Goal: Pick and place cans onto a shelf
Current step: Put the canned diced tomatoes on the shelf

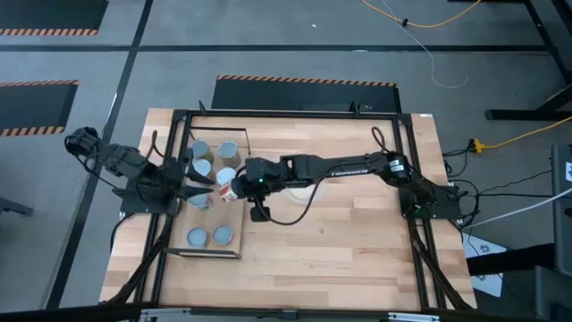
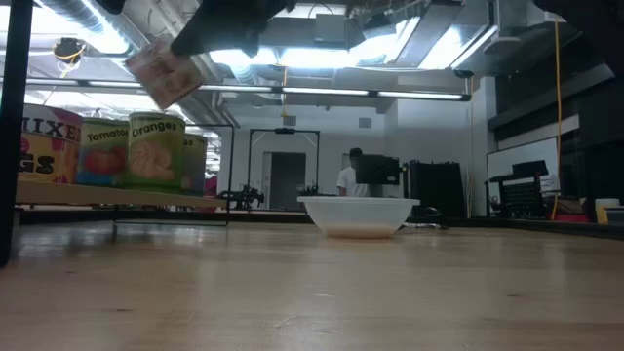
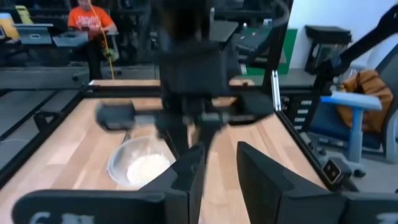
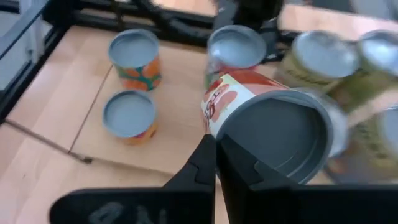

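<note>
My right gripper (image 1: 234, 190) reaches from the table's right and is shut on a red-and-white can (image 4: 233, 99), held above the shelf (image 1: 231, 215), a light-wood board in a black wire frame at the table's left. In the low view this can (image 2: 164, 73) hangs tilted in the air. Several other cans stand upright on the shelf: grey-topped ones at the far end (image 1: 200, 149) and two at the near end (image 1: 197, 237). My left gripper (image 3: 217, 171) is open and empty, at the shelf's left side (image 1: 198, 190), facing the right arm. My right gripper pinches the red-and-white can at its rim (image 4: 211, 127), where the side meets the grey end (image 4: 283, 140), between two fingers standing close together. The can is lifted clear of the shelf and tilted, its grey end turned toward the wrist.
A white bowl of pale grains (image 2: 358, 214) stands mid-table, mostly under the right arm in the high view. Labelled cans (image 2: 156, 151) line the shelf in the low view. The black frame (image 1: 295, 114) runs around the tabletop. A person stands in the room behind (image 2: 348, 175).
</note>
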Robot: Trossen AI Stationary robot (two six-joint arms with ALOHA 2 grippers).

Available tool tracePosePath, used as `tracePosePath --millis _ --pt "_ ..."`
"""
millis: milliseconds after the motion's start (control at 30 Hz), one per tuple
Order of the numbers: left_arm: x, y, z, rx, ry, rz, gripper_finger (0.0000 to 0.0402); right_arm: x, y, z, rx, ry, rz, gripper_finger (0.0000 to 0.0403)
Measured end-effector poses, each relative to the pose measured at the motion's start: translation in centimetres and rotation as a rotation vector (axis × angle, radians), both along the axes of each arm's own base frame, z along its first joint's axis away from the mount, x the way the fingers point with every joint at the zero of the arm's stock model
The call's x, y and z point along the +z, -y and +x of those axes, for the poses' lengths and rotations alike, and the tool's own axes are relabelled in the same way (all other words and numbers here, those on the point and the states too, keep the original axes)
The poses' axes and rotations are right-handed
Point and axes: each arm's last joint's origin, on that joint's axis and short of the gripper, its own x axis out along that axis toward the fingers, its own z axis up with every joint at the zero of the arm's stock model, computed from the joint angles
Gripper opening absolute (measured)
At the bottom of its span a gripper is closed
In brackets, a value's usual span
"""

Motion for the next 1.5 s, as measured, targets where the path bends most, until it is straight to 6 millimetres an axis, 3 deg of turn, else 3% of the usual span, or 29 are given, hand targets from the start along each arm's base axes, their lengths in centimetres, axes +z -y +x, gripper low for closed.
tracePosePath --millis 433,933,1500 --pt "-0.1 -0.3 -0.5 -0.002 -0.009 0.004 0.0088 -5.6 -1.5 2.1 0.059 -0.071 0.033 0.0010" --pt "-0.2 -0.3 -0.5 -0.001 -0.020 0.004 0.0088 -7.9 -1.6 2.7 0.058 -0.111 0.031 0.0010" --pt "-0.3 -0.3 -0.5 -0.001 -0.022 0.003 0.0088 -7.9 -1.6 2.7 0.059 -0.103 0.030 0.0043"
